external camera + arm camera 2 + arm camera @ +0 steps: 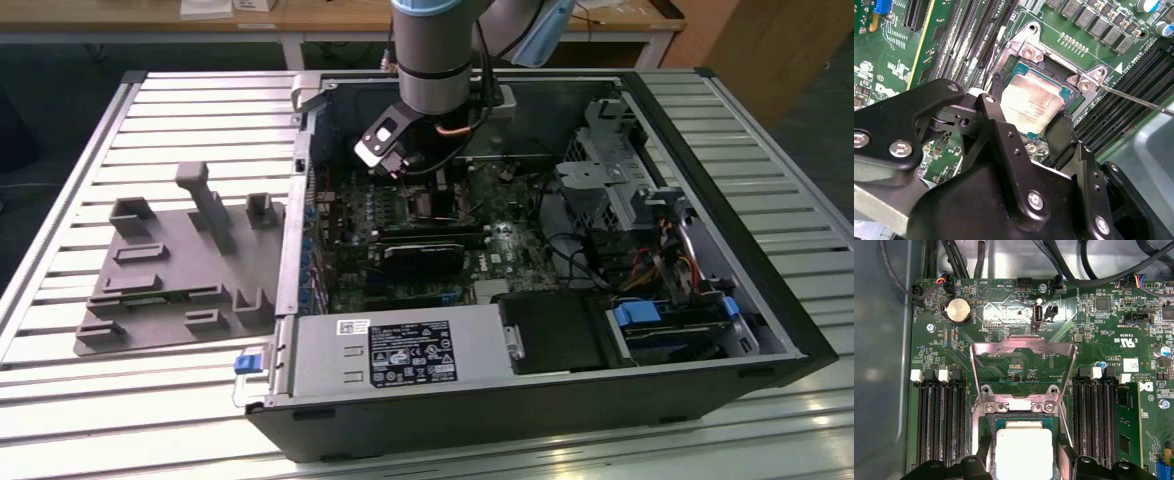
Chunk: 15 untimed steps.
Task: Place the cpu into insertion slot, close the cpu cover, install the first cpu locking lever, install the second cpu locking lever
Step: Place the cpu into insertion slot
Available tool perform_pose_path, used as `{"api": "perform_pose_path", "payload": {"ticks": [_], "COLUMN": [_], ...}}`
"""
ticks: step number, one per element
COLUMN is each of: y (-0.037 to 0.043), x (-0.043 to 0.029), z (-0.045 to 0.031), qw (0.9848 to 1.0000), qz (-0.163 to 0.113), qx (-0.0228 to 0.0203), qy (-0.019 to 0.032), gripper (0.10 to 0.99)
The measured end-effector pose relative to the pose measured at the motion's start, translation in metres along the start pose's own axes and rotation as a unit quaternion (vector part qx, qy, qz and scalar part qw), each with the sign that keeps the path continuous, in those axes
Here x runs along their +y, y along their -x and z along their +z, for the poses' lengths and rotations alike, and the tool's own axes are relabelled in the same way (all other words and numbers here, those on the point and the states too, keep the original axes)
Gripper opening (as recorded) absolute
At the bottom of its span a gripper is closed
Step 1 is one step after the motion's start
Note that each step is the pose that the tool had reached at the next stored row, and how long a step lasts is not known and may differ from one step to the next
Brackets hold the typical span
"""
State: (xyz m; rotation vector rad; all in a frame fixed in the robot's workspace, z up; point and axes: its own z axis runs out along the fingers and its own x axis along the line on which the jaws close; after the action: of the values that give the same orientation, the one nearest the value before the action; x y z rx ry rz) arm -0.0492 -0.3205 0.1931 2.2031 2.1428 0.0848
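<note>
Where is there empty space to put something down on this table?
In the exterior view, bare slatted table lies beyond the grey fixture, and on its near side beside the computer case. Inside the case it is crowded: the end effector sits over the cpu among memory slots and cables.

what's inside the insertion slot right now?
The cpu lies in the insertion slot, fingers at two edges, cpu cover raised. The slot's contacts under it are covered.

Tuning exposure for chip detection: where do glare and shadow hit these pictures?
First wrist view: the cpu top is washed out almost white. Second wrist view: the same top carries a patchy sheen, not blown out. Exterior view: the table slats glare bright, while the inside of the case is dim.
</note>
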Motion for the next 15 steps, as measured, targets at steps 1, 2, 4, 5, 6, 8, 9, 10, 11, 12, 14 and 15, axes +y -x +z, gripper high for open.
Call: {"api": "perform_pose_path", "payload": {"ticks": [1,2,4,5,6,8,9,10,11,12,14,15], "y": [0.0000,0.0000,0.0000,0.0000,0.0000,0.0000,0.0000,0.0000,0.0000,0.0000,0.0000,0.0000], "x": [0.0000,0.0000,0.0000,0.0000,0.0000,0.0001,0.0001,0.0000,0.0000,0.0001,0.0001,0.0001], "z": [0.0000,0.0000,0.0000,0.0000,-0.0001,-0.0004,-0.0004,-0.0005,-0.0005,-0.0006,-0.0008,-0.0011], "qw": [1.0000,1.0000,1.0000,1.0000,1.0000,1.0000,1.0000,1.0000,1.0000,1.0000,1.0000,1.0000], "qz": [0.000,0.000,0.000,0.000,0.000,0.000,0.000,0.000,0.000,0.000,0.000,0.000], "qx": [0.0000,0.0000,0.0000,0.0000,0.0001,0.0001,0.0001,0.0000,0.0000,0.0000,0.0000,-0.0002], "qy": [0.0000,0.0000,0.0000,0.0000,0.0000,0.0001,0.0001,0.0000,0.0000,0.0000,0.0000,-0.0001], "gripper": [0.612,0.612,0.612,0.612,0.612,0.612,0.612,0.612,0.612,0.612,0.612,0.612]}}
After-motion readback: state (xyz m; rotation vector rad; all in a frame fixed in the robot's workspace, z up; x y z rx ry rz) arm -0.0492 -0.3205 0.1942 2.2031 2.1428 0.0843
